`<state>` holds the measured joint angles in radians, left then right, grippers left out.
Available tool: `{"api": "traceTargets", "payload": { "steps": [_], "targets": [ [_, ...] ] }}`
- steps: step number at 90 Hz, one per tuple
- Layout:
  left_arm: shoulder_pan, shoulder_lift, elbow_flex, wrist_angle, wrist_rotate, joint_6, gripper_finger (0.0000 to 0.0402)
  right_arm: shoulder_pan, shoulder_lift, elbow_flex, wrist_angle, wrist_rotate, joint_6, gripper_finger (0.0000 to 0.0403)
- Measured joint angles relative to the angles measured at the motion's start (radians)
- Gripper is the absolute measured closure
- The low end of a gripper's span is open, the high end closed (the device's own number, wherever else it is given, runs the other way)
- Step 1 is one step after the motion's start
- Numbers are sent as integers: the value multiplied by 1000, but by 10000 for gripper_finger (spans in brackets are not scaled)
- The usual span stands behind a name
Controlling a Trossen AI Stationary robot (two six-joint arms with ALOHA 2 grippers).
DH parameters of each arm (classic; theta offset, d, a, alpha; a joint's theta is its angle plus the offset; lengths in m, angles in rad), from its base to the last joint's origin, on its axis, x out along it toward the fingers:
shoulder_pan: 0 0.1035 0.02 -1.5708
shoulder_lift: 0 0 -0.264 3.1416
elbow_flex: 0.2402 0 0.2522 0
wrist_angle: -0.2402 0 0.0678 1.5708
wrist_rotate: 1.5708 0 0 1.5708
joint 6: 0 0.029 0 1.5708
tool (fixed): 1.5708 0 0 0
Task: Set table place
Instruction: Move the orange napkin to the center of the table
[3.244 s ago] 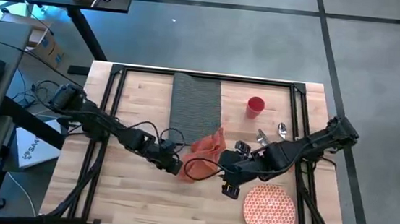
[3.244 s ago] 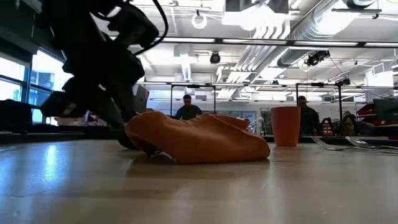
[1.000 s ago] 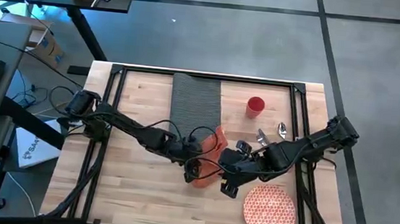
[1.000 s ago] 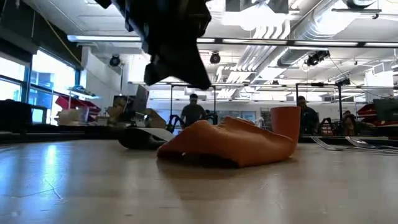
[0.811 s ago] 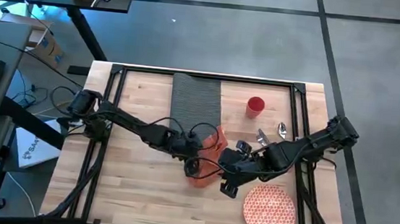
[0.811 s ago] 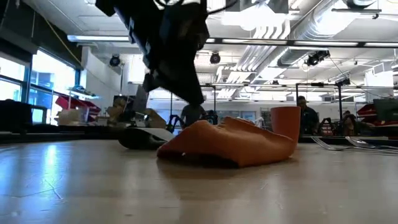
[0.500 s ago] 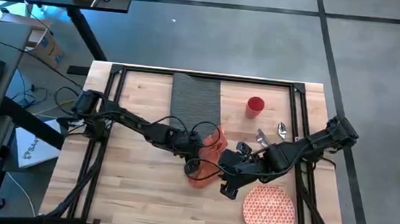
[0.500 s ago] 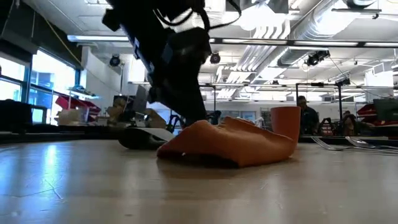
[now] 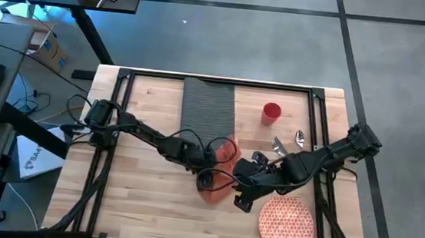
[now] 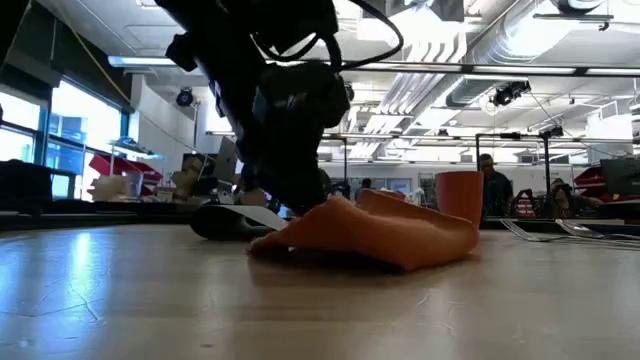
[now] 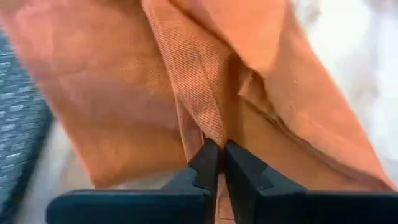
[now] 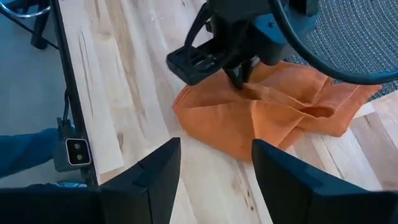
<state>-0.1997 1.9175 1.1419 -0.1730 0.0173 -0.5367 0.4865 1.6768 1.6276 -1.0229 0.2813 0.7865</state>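
On the large light butcher-block wooden counter, the left arm reaches in from its left edge toward the middle. Its hand is clenched on a raised fold of the crumpled orange cloth napkin; in the left wrist view the two dark fingers pinch a ridge of fabric between them. Holding a fold rather than a flat edge suggests the cloth is being lifted or dragged to spread it out, since it lies bunched and not yet squared up as a place setting needs.

The napkin sits mid-counter, its far edge overlapping the near end of the dark grey ribbed rectangular placemat, which runs toward the far edge. The mat looks laid as the base of the setting, though nothing else rests on it yet.

Just right of the napkin, the right hand hovers low with its fingers spread apart and empty, facing the cloth, probably waiting to take another corner or steady it.

Farther right, the small red cup stands upright near the mat. The silver fork and spoon lie beside the right arm. The round red-and-white patterned plate rests near the front edge. All three are still apart from the mat, so most of the setting seems left to do.
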Motion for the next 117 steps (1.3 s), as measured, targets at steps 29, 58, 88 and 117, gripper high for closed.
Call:
{"api": "traceTargets", "payload": {
  "steps": [29,58,88,117],
  "targets": [
    [-29,-133,50,42,41,-38,401,0,0,0,-10,7,-1,222],
    [-22,-434,104,52,-185,-41,401,0,-20,3,-19,21,28,222],
    [-35,-538,147,-1,-306,8,401,5,-51,5,2,107,-6,222],
    [-67,-410,145,-208,-317,-193,402,52,-35,-206,261,130,-4,222]
  ]
}}
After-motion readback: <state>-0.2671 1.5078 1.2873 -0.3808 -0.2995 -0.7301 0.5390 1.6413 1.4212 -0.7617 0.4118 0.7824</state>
